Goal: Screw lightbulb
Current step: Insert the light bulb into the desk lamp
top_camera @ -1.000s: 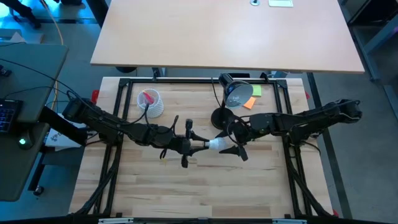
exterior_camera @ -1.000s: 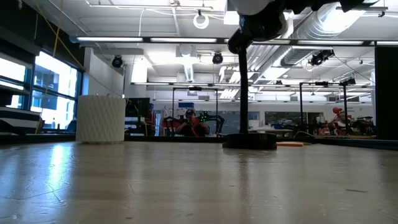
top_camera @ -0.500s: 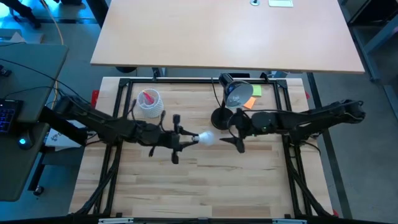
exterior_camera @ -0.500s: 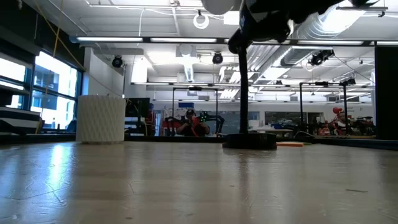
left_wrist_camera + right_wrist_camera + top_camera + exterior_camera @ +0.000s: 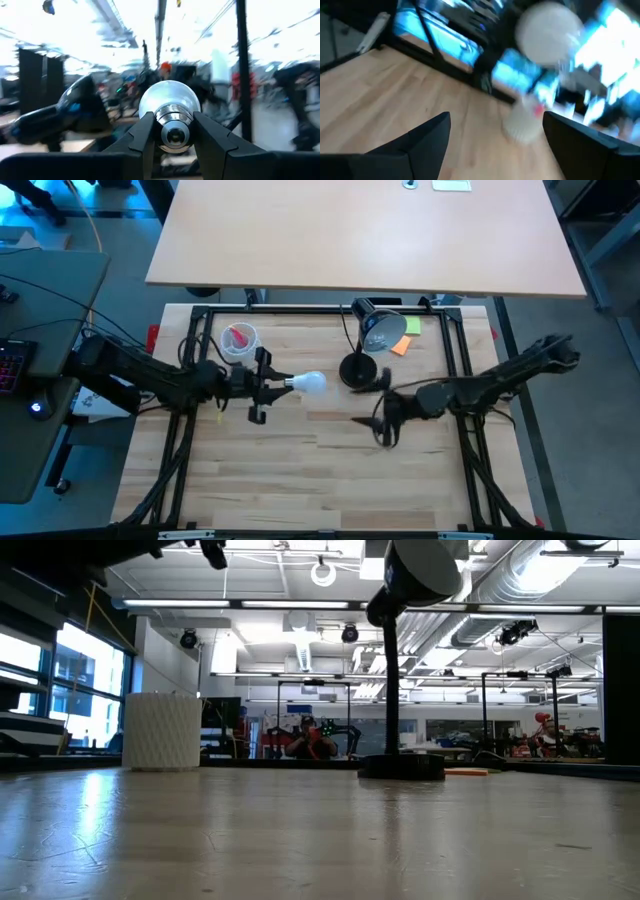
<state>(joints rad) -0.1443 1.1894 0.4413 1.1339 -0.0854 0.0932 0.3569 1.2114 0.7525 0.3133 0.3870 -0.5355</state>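
The left gripper pinches the lightbulb by its silvery screw base, the frosted globe pointing away from the wrist toward the middle of the table, held in the air between the white cup and the black desk lamp, nearer the lamp. In the left wrist view the two dark fingers press on either side of the threaded base, with the globe of the lightbulb rising clear above them. The right gripper hangs over the boards in front of the lamp's round foot, its fingers spread wide and holding nothing. As held, the threads sit inside the grip and the glass leads, so the bulb cannot go into the lamp head this way round; the sensible course looks to be a transfer, the right gripper closing gently on the globe so the base comes free to meet the socket. Doing that well calls for a light squeeze on the rounded glass, which may slip, and for the left fingers to let go only once the other grip is sure. The lamp's shade faces up and forward, so the base should then be lined up square with its opening before any turning begins. The socket itself cannot be made out from these views.
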